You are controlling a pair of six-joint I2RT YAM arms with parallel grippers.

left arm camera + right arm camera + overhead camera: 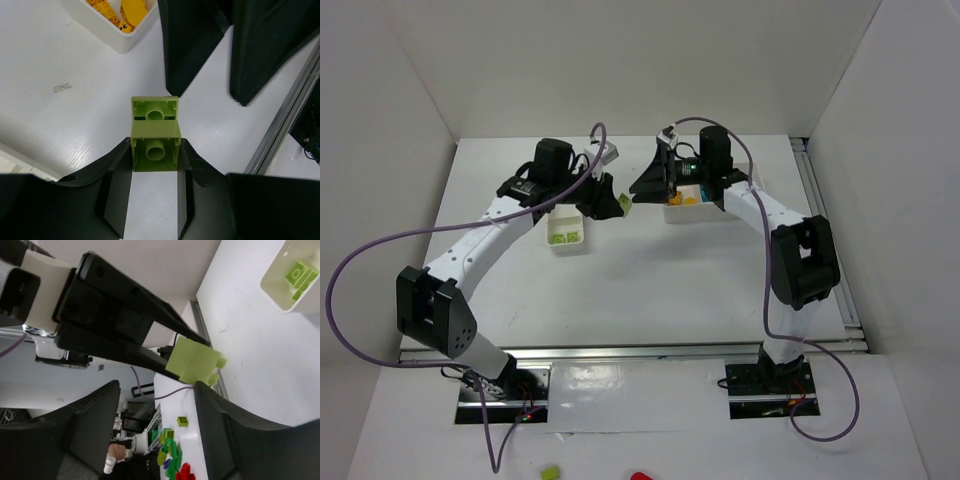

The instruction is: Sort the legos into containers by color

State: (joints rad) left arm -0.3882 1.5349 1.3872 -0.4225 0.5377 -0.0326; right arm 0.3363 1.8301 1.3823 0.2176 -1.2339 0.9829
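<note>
My left gripper (613, 201) (155, 152) is shut on a lime green lego (624, 201) (155, 134), a stacked piece held above the table. My right gripper (648, 180) (157, 415) is open and empty, facing the lime lego (195, 360) from close by; its fingers (192, 40) stand just beyond the brick. The narrow white tray (568, 243) (280, 295) holds lime green legos (299, 276). The wider white tray (720, 215) (107, 37) holds yellow-orange legos (688, 199) (122, 12). Teal and purple legos are barely visible.
A metal rail (825, 230) runs along the table's right edge. White walls close the back and sides. Loose bricks (175, 455) lie on another surface far off in the right wrist view. A green piece (551, 471) and a red piece (640, 477) lie in front of the arm bases.
</note>
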